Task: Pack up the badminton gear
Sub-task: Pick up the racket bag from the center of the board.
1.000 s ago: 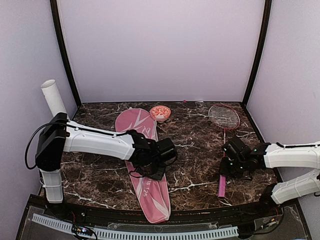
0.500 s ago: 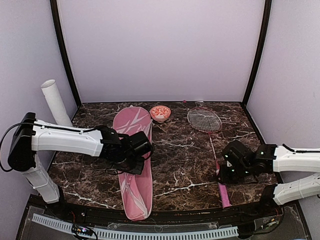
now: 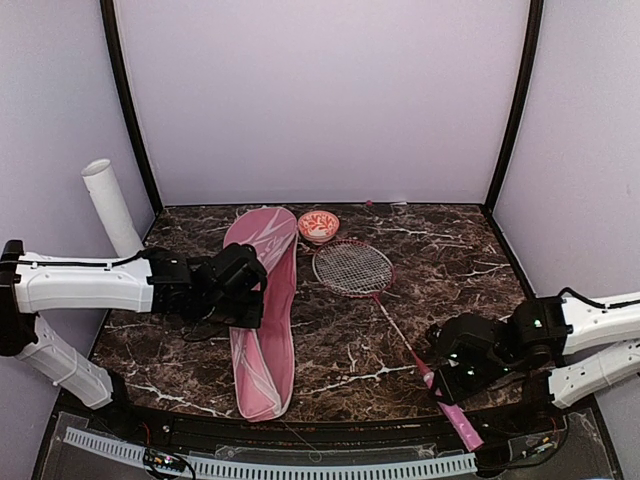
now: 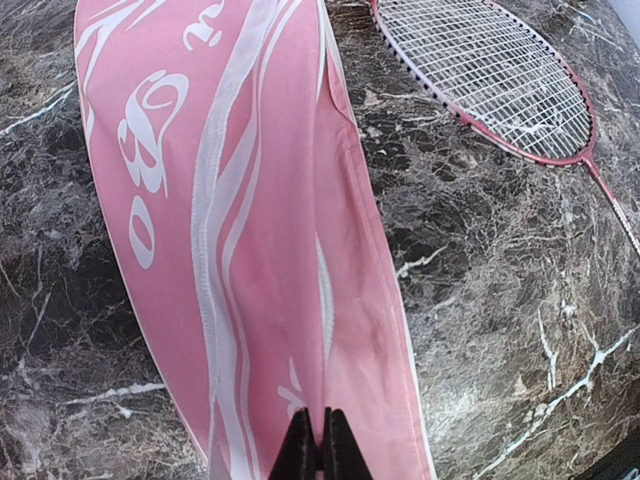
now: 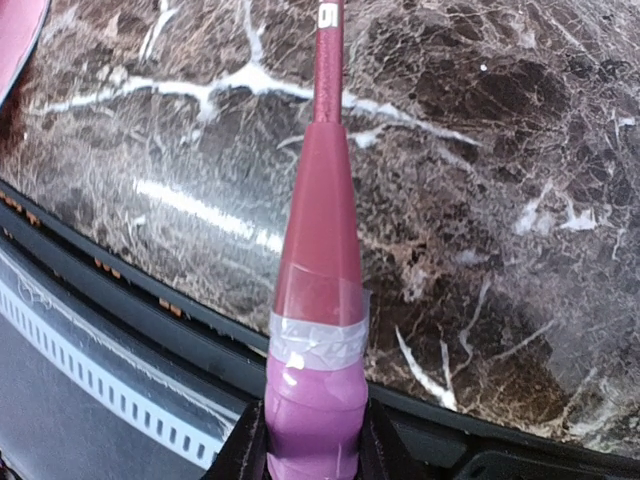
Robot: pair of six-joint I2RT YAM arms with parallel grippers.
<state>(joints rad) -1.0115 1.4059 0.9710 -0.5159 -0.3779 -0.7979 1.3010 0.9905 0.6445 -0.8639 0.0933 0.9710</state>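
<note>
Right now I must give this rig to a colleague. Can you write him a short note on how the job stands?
Left tool: shut, pinching the pink cover near its middle.
Right tool: shut on the handle of the racket.
The cover lies on the table with its upper side lifted, held open. The racket head lies just right of it, with the handle over the near edge. The white tube leans at the far left. Only one racket is in view, and no shuttlecocks.
Done: nothing visibly packed.
Left: get the racket into the cover.
</note>
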